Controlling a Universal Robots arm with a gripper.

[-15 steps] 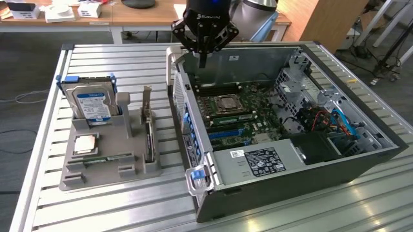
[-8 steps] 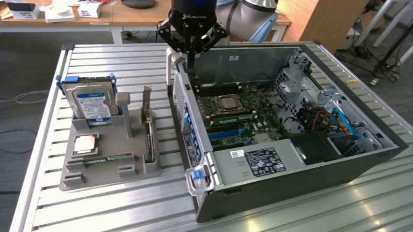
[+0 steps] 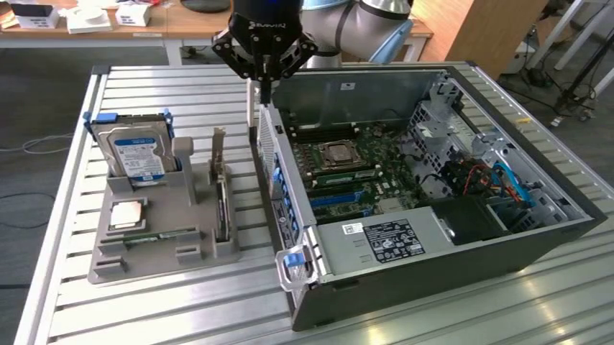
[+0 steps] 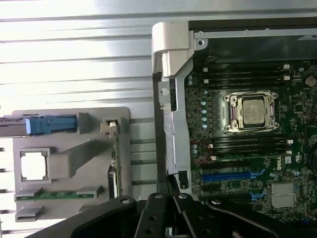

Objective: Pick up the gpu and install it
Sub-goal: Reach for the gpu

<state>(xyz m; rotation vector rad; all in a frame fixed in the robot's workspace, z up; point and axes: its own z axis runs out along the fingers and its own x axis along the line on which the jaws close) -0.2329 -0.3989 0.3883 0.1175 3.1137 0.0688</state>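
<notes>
The gpu (image 3: pixel 221 198) stands on edge in a slot of the grey holder tray (image 3: pixel 144 259), its silver bracket pointing up. From the wrist view it is a thin green strip (image 4: pixel 118 163) along the tray's edge. My gripper (image 3: pixel 264 92) hangs shut and empty above the far end of the left wall of the open computer case (image 3: pixel 432 266), beyond the gpu's far end and a little to its right in the exterior view. In the wrist view the black fingers (image 4: pixel 168 191) meet over the case wall. Blue expansion slots (image 4: pixel 230 176) lie bare on the motherboard.
The tray also carries a silver hard drive (image 3: pixel 139 154) in a blue bracket, a processor chip (image 3: pixel 128 214) and a memory stick (image 3: pixel 154 236). The case holds a CPU socket (image 3: pixel 338 153), a power supply (image 3: pixel 389 241) and drive cables. Everything rests on a slatted metal table (image 3: pixel 144 309).
</notes>
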